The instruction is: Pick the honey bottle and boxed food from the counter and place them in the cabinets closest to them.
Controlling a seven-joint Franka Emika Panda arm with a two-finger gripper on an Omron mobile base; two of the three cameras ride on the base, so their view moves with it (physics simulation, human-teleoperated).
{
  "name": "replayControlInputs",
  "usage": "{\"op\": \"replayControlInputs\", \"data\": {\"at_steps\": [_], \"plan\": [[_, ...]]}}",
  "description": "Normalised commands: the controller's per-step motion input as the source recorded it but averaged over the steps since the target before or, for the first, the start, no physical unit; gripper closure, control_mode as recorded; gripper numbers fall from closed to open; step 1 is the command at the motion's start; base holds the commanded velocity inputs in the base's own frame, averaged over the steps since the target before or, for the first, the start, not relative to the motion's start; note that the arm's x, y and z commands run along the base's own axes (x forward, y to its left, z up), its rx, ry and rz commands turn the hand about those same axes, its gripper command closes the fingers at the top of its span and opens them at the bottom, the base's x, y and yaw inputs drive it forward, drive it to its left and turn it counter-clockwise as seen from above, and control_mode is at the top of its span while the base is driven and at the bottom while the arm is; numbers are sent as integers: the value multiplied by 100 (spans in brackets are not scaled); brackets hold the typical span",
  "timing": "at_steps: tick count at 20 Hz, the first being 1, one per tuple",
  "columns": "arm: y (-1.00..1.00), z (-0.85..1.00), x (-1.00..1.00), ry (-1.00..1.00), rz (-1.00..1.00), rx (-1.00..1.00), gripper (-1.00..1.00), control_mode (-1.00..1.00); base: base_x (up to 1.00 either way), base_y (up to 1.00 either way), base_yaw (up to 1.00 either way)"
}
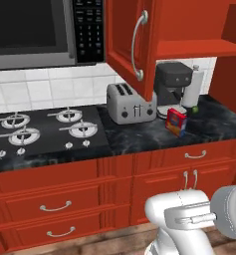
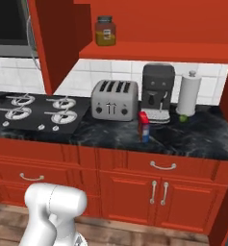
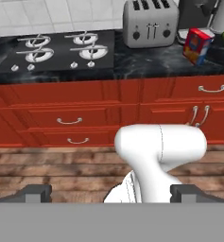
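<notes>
The boxed food (image 1: pixel 177 121) (image 2: pixel 144 126) (image 3: pixel 197 45), red and blue with a yellow patch, stands upright on the black counter (image 1: pixel 139 137) (image 2: pixel 192 137) in front of the coffee machine. The honey bottle (image 2: pixel 106 31), amber with a dark lid, stands on the lower shelf of the open red cabinet (image 2: pixel 158 50) above the toaster. My gripper (image 3: pixel 111 193) is held high, well back from the counter. It is open, its fingertips (image 3: pixel 35 191) are far apart, and nothing is between them.
The cabinet door (image 1: pixel 132 45) (image 2: pixel 53 43) hangs open over the counter's edge by the silver toaster (image 1: pixel 131 103) (image 2: pixel 114 100). A coffee machine (image 2: pixel 158 91), paper-towel roll (image 2: pixel 188 93) and small green fruit (image 2: pixel 183 117) stand behind the box. Stove (image 1: pixel 45 129) and microwave (image 1: pixel 40 30) are at the left.
</notes>
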Motion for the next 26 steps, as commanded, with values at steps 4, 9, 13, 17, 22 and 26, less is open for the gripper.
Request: {"op": "replayControlInputs", "data": {"at_steps": [4, 9, 13, 17, 22, 26], "plan": [[0, 0, 0, 0, 0, 0, -100, 100, 2, -72, 0], [0, 0, 0, 0, 0, 0, -100, 100, 2, -73, 0], [0, 0, 0, 0, 0, 0, -100, 100, 3, -72, 0], [0, 0, 0, 0, 0, 0, -100, 100, 4, -71, 0], [0, 0, 0, 0, 0, 0, -100, 100, 2, -63, 0], [0, 0, 0, 0, 0, 0, -100, 100, 0, -57, 0]]}}
